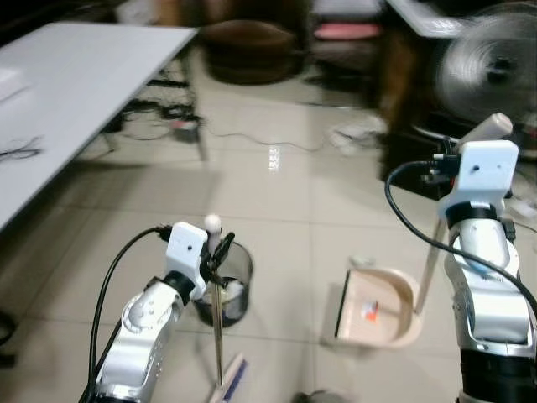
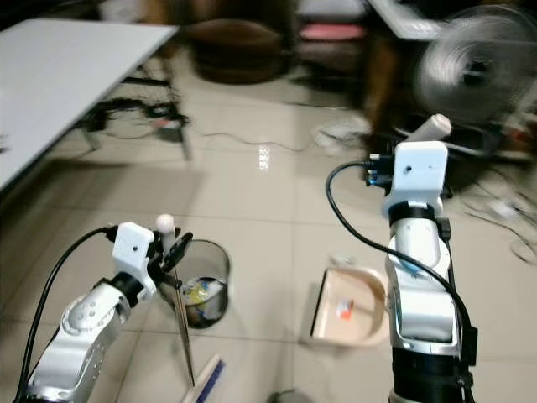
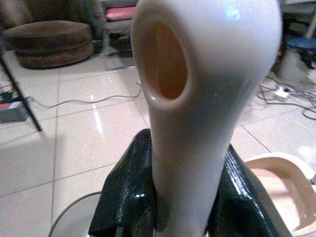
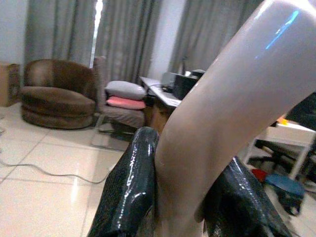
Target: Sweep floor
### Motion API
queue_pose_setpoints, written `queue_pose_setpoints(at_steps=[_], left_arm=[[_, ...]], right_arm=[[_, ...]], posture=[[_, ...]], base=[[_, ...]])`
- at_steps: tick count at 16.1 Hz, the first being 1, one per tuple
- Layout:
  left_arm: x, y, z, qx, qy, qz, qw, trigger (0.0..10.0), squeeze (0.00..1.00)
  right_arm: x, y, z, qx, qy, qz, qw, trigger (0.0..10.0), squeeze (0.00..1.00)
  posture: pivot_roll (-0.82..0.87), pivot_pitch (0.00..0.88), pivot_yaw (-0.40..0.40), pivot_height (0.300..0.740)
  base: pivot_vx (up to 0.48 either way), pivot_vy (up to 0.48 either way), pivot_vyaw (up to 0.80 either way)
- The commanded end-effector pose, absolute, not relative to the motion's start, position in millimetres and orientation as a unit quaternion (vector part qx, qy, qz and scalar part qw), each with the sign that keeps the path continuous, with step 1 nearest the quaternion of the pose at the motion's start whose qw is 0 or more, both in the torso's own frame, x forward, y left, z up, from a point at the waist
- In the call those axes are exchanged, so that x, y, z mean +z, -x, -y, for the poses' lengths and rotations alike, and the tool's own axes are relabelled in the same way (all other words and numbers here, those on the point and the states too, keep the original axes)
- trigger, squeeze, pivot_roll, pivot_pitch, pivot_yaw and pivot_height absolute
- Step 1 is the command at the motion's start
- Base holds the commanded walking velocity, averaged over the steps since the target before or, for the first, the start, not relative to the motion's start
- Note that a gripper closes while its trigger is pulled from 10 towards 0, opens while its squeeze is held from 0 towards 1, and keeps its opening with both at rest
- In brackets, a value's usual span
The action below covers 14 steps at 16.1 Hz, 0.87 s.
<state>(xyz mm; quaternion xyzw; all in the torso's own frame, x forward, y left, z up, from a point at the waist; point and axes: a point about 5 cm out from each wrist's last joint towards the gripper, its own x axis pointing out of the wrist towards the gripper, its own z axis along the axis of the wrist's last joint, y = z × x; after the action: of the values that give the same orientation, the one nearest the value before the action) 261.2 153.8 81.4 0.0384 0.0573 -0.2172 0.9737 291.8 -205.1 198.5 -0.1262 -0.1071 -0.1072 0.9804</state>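
Both sets of jaws are closed on handles. The left gripper point(image 1: 220, 249) clamps the white top end of the broom point(image 1: 220, 336); in the left wrist view its black fingers point(image 3: 129, 192) press either side of the pale grip point(image 3: 197, 98), which rises between them and ends in a knob with an oval hole. From that grip the broom's thin dark shaft runs almost straight down, leaning only slightly, to the bristle head point(image 1: 231, 379) on the tiles near the lower edge of the head views. The shaft passes just in front of a small dark bin point(image 1: 225, 287) with scraps inside.

The right gripper point(image 2: 419, 134) is raised high on the right and holds the upper end of the dustpan handle point(image 2: 435, 128); in the right wrist view the fingers point(image 4: 129, 182) squeeze the cream tube point(image 4: 222, 113), which slants up and away between them. Its long pole descends toward the cream dustpan point(image 1: 377, 309), which is held a little above the floor between the two arms, mouth facing the bin, with a small orange bit point(image 1: 370, 314) in it.

A white table point(image 1: 67, 101) stands at the left, a fan point(image 1: 491, 71) at the far right, and cables point(image 1: 252, 138) trail across the tiles.
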Motion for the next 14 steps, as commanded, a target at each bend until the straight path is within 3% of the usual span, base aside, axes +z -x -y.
queue_pose_setpoints(at_steps=[1,6,14], left_arm=[[89,-260,-152,-0.219,-0.048,-0.042,0.974,10.0,0.00],[98,-266,-152,-0.165,-0.047,-0.014,0.985,10.0,0.00],[121,-287,-139,-0.153,-0.073,0.025,0.985,10.0,0.00]], right_arm=[[202,-291,205,-0.105,0.132,0.116,0.979,10.0,0.00],[179,-287,196,-0.087,0.082,0.071,0.990,10.0,0.00],[152,-284,180,-0.091,0.046,0.037,0.994,10.0,0.00]], posture=[[-0.06,0.000,0.033,0.740],[-0.07,0.000,0.037,0.740],[-0.05,0.000,0.016,0.740]], base=[[0.000,0.000,-0.80],[0.000,-0.055,-0.58],[0.000,-0.452,0.00]])
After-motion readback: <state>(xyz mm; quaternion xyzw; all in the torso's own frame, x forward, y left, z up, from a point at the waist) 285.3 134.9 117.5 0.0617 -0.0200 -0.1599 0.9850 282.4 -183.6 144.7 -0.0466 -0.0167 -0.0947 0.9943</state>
